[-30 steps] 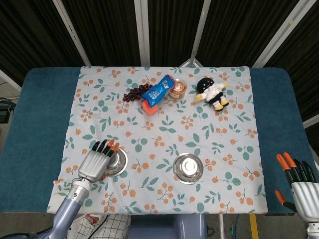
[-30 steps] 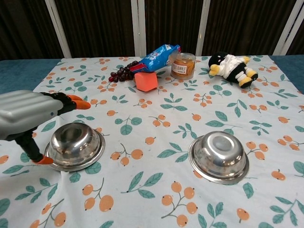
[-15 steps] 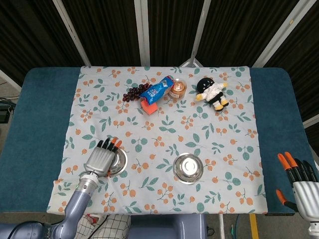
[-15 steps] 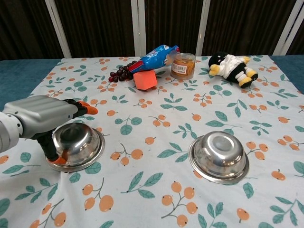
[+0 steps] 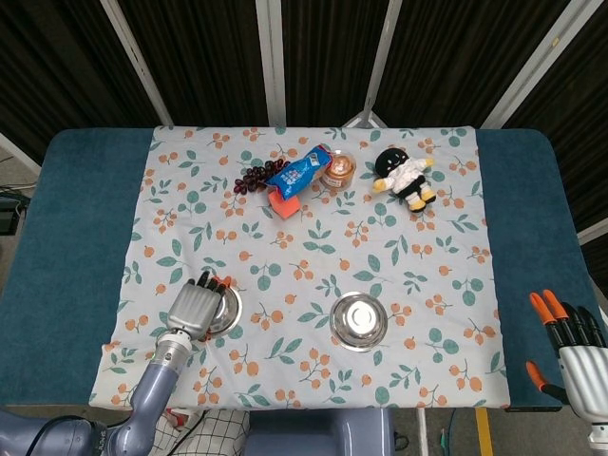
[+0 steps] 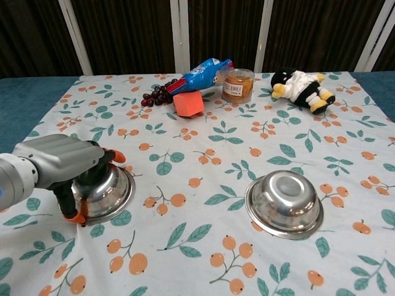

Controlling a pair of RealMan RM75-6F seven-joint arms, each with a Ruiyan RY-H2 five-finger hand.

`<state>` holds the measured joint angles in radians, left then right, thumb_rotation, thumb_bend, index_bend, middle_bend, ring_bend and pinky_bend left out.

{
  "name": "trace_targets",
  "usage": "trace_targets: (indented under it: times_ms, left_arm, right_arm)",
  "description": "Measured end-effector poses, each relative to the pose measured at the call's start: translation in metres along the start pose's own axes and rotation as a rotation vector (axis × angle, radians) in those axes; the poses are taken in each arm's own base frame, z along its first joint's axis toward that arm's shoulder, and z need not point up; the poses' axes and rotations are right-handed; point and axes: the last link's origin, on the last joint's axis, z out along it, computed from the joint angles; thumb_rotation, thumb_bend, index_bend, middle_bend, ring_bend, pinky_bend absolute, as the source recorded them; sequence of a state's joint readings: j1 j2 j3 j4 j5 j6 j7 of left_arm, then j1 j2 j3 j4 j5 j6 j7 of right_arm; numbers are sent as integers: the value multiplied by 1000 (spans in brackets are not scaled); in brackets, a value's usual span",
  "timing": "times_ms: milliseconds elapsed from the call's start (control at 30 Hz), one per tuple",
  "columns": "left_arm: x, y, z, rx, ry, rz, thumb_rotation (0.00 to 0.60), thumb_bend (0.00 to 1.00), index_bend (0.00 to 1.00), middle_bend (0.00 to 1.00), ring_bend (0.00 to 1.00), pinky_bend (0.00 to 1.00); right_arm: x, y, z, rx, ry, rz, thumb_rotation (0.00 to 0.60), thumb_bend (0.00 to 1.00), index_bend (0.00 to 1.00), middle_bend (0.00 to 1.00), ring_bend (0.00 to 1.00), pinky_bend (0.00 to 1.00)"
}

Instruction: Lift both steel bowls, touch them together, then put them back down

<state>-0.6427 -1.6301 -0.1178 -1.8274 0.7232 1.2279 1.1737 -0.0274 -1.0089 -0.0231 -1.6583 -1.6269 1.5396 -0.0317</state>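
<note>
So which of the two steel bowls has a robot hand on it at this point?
The left steel bowl, nearest the table's left edge: the left robot hand is draped over it. The right steel bowl sits untouched, with the right robot hand off beyond the cloth.

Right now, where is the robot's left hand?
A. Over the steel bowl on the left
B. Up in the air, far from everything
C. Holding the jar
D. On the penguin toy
A. The left hand lies over the left steel bowl, fingers wrapped around it, while the bowl sits on the tablecloth.
</note>
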Motion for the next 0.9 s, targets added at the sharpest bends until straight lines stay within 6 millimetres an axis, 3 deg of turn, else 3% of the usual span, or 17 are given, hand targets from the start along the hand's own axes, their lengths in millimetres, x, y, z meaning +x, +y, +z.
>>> trace_targets:
  times_ms: [200, 467, 900]
  left_arm:
    - [2, -3, -1, 3, 11, -5, 600, 300, 371, 516, 427, 592]
    - [11, -6, -6, -30, 59, -41, 600, 309, 400, 537, 450, 611]
    - [56, -24, -49, -221, 335, -153, 600, 310, 398, 537, 450, 611]
  right_arm:
    - [0, -1, -1, 0, 0, -1, 600, 359, 0, 0, 0, 43]
    - [-3, -4, 1, 15, -1, -19, 600, 358, 0, 0, 0, 43]
    - [-28, -44, 21, 223, -139, -18, 600, 359, 0, 0, 0, 43]
